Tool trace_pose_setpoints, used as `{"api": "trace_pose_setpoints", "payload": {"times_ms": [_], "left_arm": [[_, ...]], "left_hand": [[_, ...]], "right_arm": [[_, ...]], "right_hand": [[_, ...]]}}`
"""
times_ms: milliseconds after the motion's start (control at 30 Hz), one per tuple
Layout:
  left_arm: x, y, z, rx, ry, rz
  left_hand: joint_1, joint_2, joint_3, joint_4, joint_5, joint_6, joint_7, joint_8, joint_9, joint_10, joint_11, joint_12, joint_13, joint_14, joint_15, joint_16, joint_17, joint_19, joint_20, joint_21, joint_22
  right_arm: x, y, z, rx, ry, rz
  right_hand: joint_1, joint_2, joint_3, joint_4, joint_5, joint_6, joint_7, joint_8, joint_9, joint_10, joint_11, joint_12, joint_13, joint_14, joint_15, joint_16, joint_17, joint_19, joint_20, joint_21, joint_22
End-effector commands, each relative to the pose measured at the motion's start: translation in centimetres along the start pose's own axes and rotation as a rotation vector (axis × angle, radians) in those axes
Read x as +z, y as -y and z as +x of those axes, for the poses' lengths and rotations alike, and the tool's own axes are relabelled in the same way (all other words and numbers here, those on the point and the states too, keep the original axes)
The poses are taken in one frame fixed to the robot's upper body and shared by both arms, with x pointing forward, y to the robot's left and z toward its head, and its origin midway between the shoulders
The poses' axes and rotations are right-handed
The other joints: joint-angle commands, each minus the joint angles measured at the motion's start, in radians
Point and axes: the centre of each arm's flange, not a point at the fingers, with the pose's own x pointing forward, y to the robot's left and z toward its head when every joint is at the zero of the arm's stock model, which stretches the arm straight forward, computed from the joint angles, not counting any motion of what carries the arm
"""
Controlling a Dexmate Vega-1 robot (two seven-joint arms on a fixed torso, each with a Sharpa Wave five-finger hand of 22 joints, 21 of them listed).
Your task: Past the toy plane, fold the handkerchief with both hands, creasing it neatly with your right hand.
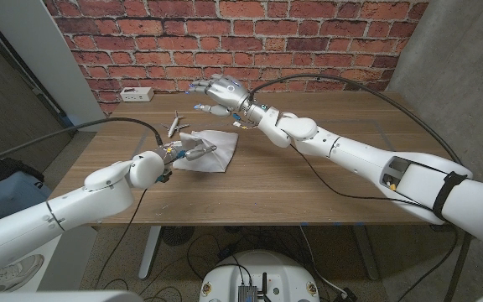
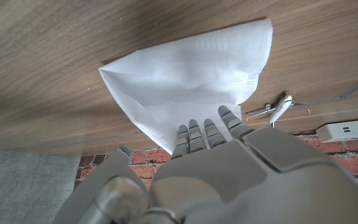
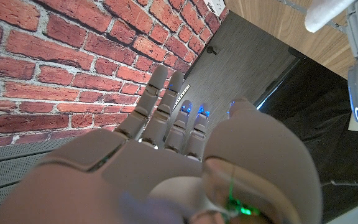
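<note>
A white handkerchief (image 1: 210, 149) lies folded over on the wooden table (image 1: 309, 180), its shape uneven. My left hand (image 1: 189, 153) reaches over its near-left part, fingers straight; in the left wrist view those fingertips (image 2: 205, 127) hover over the handkerchief (image 2: 191, 74). The small white toy plane (image 1: 177, 125) sits just behind the cloth and is also seen as the plane (image 2: 279, 107) beyond the cloth's edge. My right hand (image 1: 219, 93) hovers above the table behind the handkerchief, fingers spread and empty. In the right wrist view the right hand (image 3: 166, 162) faces the brick wall.
A white power strip (image 1: 135, 95) lies at the table's back left edge by the brick wall; the power strip (image 2: 347, 129) also shows in the left wrist view. Black cables trail from both arms across the table.
</note>
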Motion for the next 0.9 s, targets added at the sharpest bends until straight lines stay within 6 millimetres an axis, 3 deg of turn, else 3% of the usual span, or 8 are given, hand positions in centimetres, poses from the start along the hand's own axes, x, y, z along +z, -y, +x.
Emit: {"api": "trace_pose_setpoints", "payload": {"times_ms": [33, 533, 900], "left_arm": [[2.2, -0.9, -2.7, 0.058, 0.038, 0.046], [4.0, -1.6, -6.1, 0.148, 0.092, 0.082], [3.9, -1.6, -6.9, 0.169, 0.103, 0.070]], "left_hand": [[0.008, 0.003, -0.002, -0.005, 0.009, 0.018, 0.000, 0.007, 0.002, 0.018, -0.004, 0.007, 0.001, 0.012, 0.000, 0.006, 0.000, 0.004, 0.011, -0.003, 0.002], [0.012, 0.004, -0.003, -0.008, 0.009, 0.053, -0.013, 0.013, 0.002, 0.040, -0.005, 0.012, 0.001, 0.034, -0.004, 0.009, -0.001, 0.015, 0.025, -0.007, 0.002], [0.013, 0.004, -0.004, -0.010, 0.009, 0.054, -0.014, 0.010, 0.002, 0.045, -0.004, 0.012, 0.001, 0.039, -0.006, 0.008, 0.000, 0.020, 0.026, -0.009, 0.002]], "right_arm": [[-0.1, 0.6, -0.5, -0.008, -0.019, -0.013], [0.8, 1.6, -1.1, -0.011, -0.028, -0.041], [1.1, 2.2, -1.6, -0.013, -0.061, -0.037]], "right_hand": [[-0.007, -0.001, 0.009, 0.000, 0.005, 0.003, 0.005, 0.007, 0.001, 0.010, 0.002, 0.007, 0.001, 0.003, -0.140, -0.003, -0.001, 0.006, 0.002, -0.005, 0.001], [-0.011, -0.002, 0.014, -0.004, 0.006, 0.001, 0.007, 0.009, 0.000, 0.011, 0.003, 0.008, -0.002, 0.002, -0.140, -0.007, -0.002, 0.007, 0.003, -0.009, 0.001], [-0.013, -0.003, 0.017, -0.007, 0.006, -0.001, 0.008, 0.009, -0.001, 0.011, 0.004, 0.008, -0.004, 0.002, -0.140, -0.008, -0.002, 0.009, 0.002, -0.012, 0.001]]}}
